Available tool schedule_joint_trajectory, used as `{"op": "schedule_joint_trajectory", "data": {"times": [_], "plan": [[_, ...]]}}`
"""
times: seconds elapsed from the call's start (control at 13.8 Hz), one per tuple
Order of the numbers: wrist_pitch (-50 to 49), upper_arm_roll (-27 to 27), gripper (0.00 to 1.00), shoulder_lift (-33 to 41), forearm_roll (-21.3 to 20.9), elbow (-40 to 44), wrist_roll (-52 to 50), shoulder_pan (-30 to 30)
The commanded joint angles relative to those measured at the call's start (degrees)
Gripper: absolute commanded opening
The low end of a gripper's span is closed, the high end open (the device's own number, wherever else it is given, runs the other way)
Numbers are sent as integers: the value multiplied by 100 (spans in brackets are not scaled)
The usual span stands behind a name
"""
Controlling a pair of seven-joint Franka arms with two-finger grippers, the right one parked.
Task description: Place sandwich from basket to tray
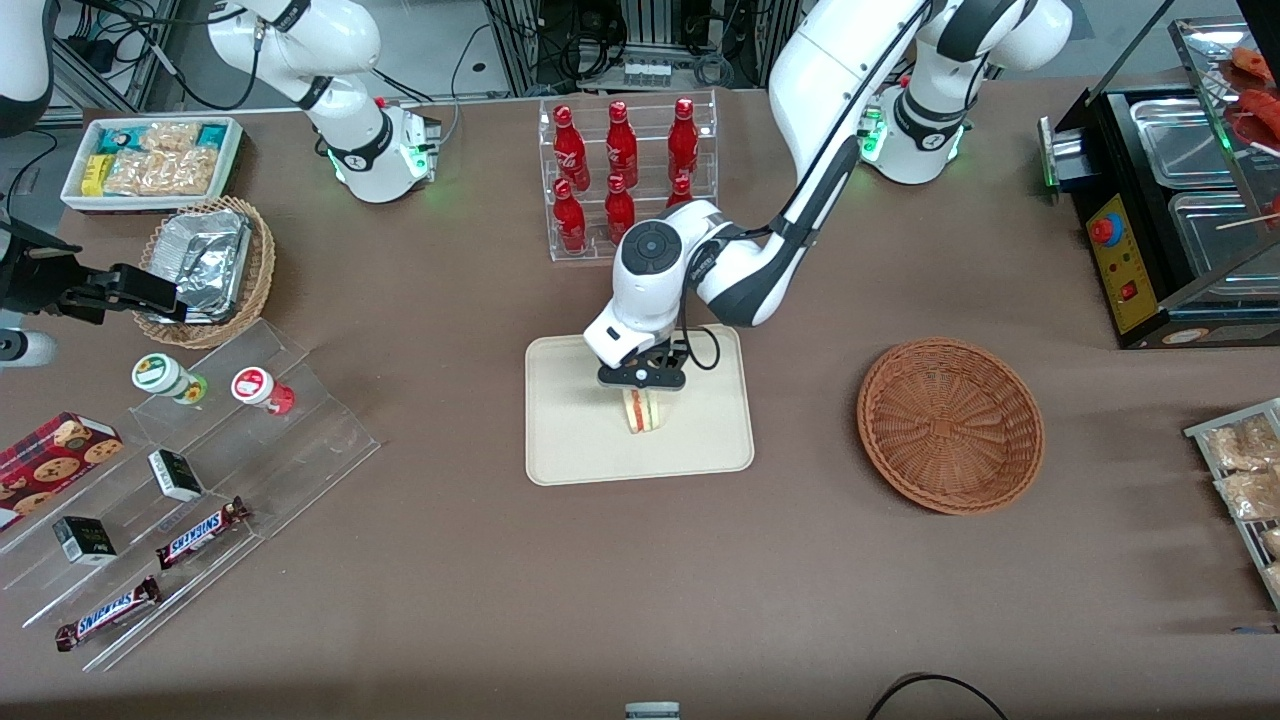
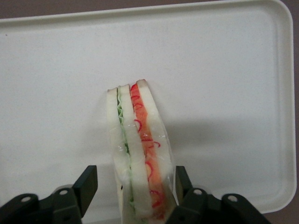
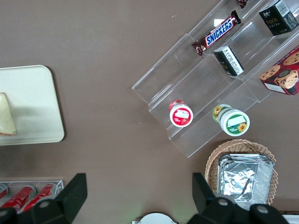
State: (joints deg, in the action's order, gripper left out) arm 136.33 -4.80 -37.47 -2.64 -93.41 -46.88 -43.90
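Note:
The sandwich (image 1: 645, 410), a pale wedge with red and green filling, stands on its edge on the cream tray (image 1: 580, 445), near the tray's middle. My left gripper (image 1: 643, 384) hangs straight down over it. In the left wrist view the sandwich (image 2: 138, 149) sits between the black fingers (image 2: 86, 184) on the tray (image 2: 224, 70). One finger stands clear of the bread with a visible gap, and the other is at the wrap's edge. The gripper (image 2: 133, 179) is open. The reddish-brown basket (image 1: 950, 425) lies empty beside the tray, toward the working arm's end. The right wrist view shows the sandwich's tip (image 3: 5, 116) on the tray (image 3: 32, 102).
A clear rack of red bottles (image 1: 625, 175) stands farther from the camera than the tray. A tan basket with foil (image 1: 205, 265), a white snack bin (image 1: 150, 160) and a stepped acrylic shelf (image 1: 200, 480) lie toward the parked arm's end. A black food warmer (image 1: 1170, 220) stands toward the working arm's end.

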Motion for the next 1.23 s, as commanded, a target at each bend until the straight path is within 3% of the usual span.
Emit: {"op": "schedule_joint_trajectory", "data": {"times": [0.0,0.29,0.51,0.87,1.16], "plan": [[-667,41,99,502,-9,16,-111,118],[-2055,32,99,1644,465,-19,-15,828],[-2917,32,99,2313,483,-54,47,1382],[-4218,32,99,3209,492,-116,1696,2358],[-4711,41,99,3886,474,-414,3391,3236]]}}
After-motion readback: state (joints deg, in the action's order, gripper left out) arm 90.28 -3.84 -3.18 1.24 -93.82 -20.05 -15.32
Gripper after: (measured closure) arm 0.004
